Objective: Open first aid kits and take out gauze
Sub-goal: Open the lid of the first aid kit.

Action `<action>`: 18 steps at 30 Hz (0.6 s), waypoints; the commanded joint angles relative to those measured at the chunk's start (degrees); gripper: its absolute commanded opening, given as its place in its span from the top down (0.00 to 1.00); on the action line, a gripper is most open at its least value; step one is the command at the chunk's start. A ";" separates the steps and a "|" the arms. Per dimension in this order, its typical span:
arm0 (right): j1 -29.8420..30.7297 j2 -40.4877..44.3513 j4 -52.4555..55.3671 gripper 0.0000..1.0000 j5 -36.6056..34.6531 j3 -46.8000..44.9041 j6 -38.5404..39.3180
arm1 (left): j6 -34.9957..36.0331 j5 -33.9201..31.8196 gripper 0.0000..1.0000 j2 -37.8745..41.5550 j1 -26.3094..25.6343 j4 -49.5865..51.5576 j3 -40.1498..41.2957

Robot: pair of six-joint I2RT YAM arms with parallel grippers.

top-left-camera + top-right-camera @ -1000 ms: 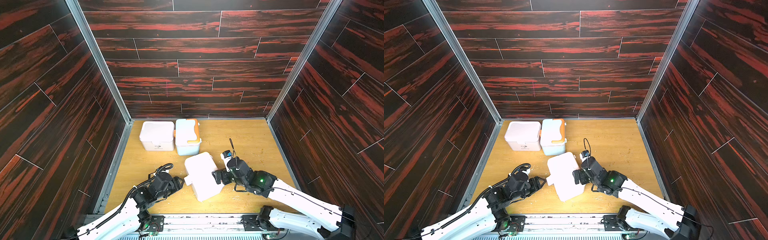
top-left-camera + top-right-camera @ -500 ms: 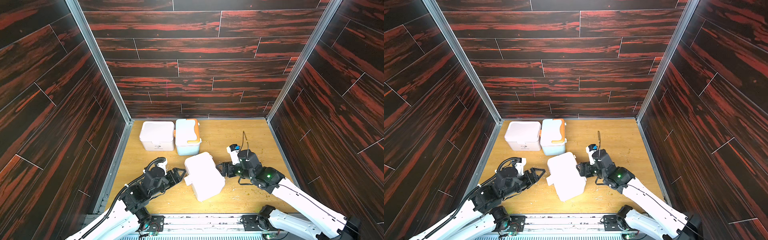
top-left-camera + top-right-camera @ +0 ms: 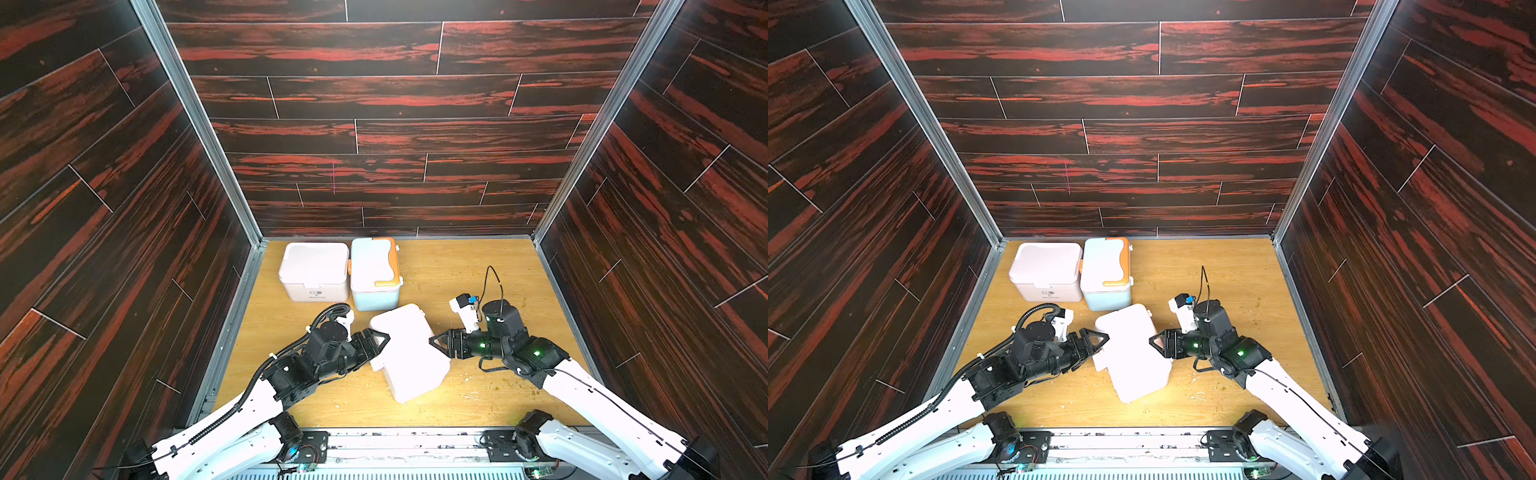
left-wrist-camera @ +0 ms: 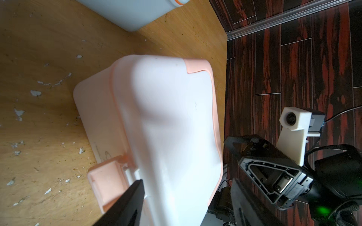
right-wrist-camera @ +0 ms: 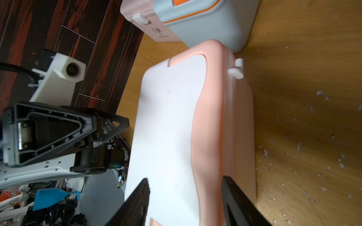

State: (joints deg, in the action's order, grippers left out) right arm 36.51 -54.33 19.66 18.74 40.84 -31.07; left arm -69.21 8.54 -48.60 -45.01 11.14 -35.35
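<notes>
Three first aid kits stand on the wooden floor, all with lids down. A pinkish-white kit (image 3: 313, 270) and a pale blue kit with an orange handle (image 3: 374, 274) sit side by side at the back. The near pinkish-white kit (image 3: 409, 353) (image 3: 1133, 353) lies skewed between my arms. My left gripper (image 3: 380, 341) (image 4: 186, 182) is open, one finger above the lid and one by the pink latch (image 4: 105, 182). My right gripper (image 3: 436, 343) (image 5: 185, 178) is partly closed, straddling the opposite lid edge. Whether its fingers touch I cannot tell. The gauze is hidden.
Dark wood-patterned walls (image 3: 374, 137) close in the floor on three sides, with metal corner posts. A metal rail (image 3: 395, 440) with both arm bases runs along the front edge. Pale flecks of debris dot the floor (image 3: 478, 386) near the right arm.
My left gripper has moved forward up to the near kit's latch side. My right gripper drew back slightly, returned to the kit's edge, and its jaws have narrowed. The kit has barely shifted.
</notes>
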 commanded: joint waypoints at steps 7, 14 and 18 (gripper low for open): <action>-0.14 -0.78 -1.18 0.38 3.54 -1.27 -0.29 | -0.86 -0.12 0.26 -2.04 -0.25 -0.19 0.76; -0.18 -1.48 -1.96 0.38 4.19 -1.77 -0.48 | -0.58 -0.93 0.26 -1.25 -0.25 2.17 1.17; -0.13 -1.75 -2.34 0.38 4.46 -1.98 -0.57 | -1.23 1.05 0.26 -3.34 -0.25 -1.21 1.60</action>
State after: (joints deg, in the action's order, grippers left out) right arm 36.25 -55.13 17.34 21.50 39.83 -31.09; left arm -69.49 8.78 -50.96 -45.04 11.79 -34.70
